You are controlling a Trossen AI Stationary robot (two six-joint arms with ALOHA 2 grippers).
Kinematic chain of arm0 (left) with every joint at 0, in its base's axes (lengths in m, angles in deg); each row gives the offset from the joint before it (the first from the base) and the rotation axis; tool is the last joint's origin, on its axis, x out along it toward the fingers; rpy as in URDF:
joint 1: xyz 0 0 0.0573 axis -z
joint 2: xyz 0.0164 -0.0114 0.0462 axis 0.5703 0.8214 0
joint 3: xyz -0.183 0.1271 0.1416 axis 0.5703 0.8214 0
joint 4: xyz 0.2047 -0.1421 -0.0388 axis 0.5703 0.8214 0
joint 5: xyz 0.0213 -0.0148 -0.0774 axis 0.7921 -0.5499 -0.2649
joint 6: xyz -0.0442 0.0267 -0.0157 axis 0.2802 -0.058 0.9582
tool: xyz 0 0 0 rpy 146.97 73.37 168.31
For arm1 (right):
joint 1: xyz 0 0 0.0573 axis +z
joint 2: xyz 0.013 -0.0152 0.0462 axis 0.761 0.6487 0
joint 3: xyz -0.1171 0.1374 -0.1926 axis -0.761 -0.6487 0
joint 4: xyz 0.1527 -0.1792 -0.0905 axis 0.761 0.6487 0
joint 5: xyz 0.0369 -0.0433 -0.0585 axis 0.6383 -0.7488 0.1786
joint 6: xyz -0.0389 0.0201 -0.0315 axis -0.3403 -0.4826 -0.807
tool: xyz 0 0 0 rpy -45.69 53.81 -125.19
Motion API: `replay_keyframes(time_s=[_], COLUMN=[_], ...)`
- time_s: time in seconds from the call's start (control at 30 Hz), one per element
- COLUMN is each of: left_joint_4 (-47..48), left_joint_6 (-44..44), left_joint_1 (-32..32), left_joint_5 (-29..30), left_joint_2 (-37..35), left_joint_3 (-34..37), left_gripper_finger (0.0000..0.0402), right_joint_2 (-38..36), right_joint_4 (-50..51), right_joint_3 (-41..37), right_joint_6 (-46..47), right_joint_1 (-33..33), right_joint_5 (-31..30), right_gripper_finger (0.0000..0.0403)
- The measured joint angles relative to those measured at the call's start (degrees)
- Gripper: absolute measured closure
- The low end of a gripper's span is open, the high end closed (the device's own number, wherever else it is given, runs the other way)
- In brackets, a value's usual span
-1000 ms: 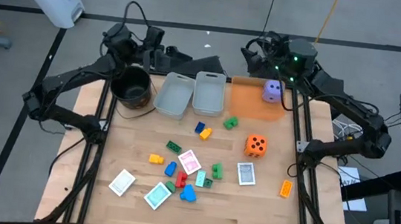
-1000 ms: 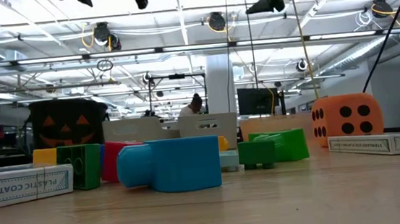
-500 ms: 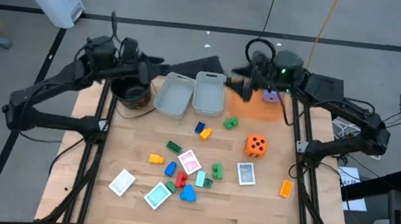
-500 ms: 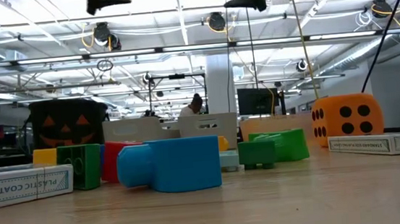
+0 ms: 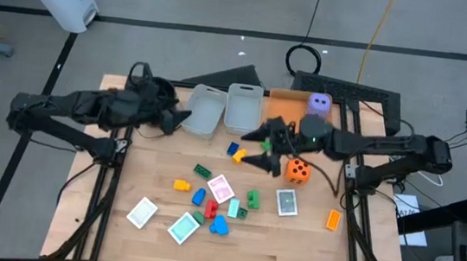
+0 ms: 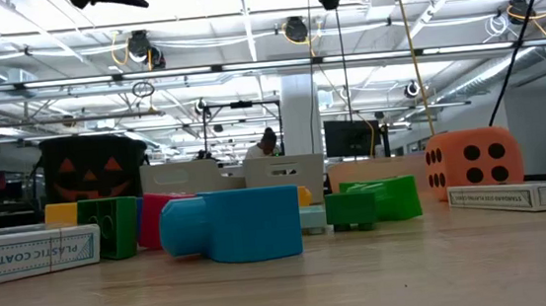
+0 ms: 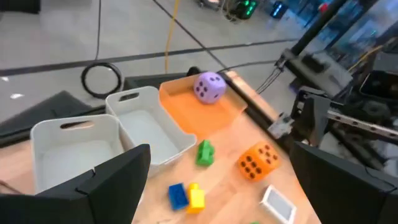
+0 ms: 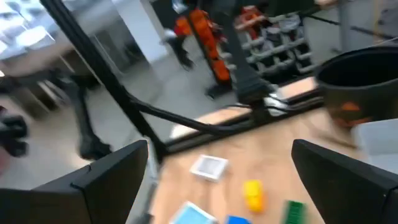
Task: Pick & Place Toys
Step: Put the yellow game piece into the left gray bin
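Toys lay scattered mid-table: blocks, cards, the orange die [image 5: 298, 169]; the purple die [image 5: 319, 104] sat on the orange tray [image 5: 284, 108]. Both arms had swung in from the back edge, right gripper [image 5: 265, 149] fingers spread beside the orange die, left gripper [image 5: 175, 121] spread, empty, near the two empty clear bins [image 5: 225, 109]. Picking looked imminent.

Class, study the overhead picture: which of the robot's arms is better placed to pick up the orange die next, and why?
Probably the right. The right gripper hangs open just beside the orange die, while the left gripper is open farther off, left of the clear bins.
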Motion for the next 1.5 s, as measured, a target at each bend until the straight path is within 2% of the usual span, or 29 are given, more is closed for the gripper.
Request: replay_keyframes(time_s=[0.13, 0.33, 0.4, 0.53, 0.67, 0.73, 0.83, 1.0, 1.13, 1.2, 1.37, 1.5], left_joint_4=[0.5, -0.3, -0.3, 0.0, -0.6, -0.5, -0.5, 0.4, 3.3, 6.9, 18.5, 19.4], left_joint_6=[-0.1, -3.4, -5.8, -9.7, -13.3, -14.8, -18.0, -21.8, -20.6, -18.1, -13.0, -10.7], left_joint_1=[4.2, 4.5, 3.6, 2.1, 0.7, 0.0, -1.3, -2.4, -2.3, -2.0, -0.2, 1.1], left_joint_5=[3.6, -1.1, -3.2, -5.9, -6.2, -6.3, -8.7, -21.2, -30.2, -32.7, -32.9, -29.5], left_joint_2=[-0.7, -0.6, 0.0, 0.9, 0.6, 0.8, 0.6, 0.7, 0.6, 0.7, 0.7, 0.7], left_joint_3=[0.0, 0.0, 0.0, 0.0, -0.1, -0.1, 0.0, 0.0, 0.0, 0.0, 0.0, 0.0], left_gripper_finger=[0.0011, 0.0011, 0.0011, 0.0011, 0.0011, 0.0011, 0.0011, 0.0011, 0.0011, 0.0011, 0.0011, 0.0011], right_joint_2=[0.2, 0.2, 0.2, 0.5, 2.1, 2.3, 1.5, 1.4, 1.2, 1.3, 1.3, 1.3], right_joint_4=[-6.0, -3.7, 3.3, 26.7, 45.8, 49.3, 48.5, 46.0, 45.3, 45.5, 48.1, 45.8], right_joint_3=[-2.4, 1.8, 6.1, 17.9, 28.8, 31.1, 30.6, 27.3, 24.3, 21.8, 16.3, 11.3], right_joint_6=[0.9, -7.1, -10.8, -18.2, -16.4, -15.0, -15.2, -11.6, -9.1, -8.0, -9.4, -10.6], right_joint_1=[1.6, 2.2, 2.2, 2.5, 2.8, 3.2, 3.3, 3.3, 3.3, 3.6, 4.8, 4.8], right_joint_5=[-3.4, -11.2, -13.5, -20.6, -31.5, -33.9, -34.2, -34.1, -28.5, -28.1, -28.4, -28.2], right_gripper_finger=[0.0009, 0.0009, 0.0009, 0.0009, 0.0009, 0.0009, 0.0009, 0.0009, 0.0009, 0.0009, 0.0009, 0.0009])
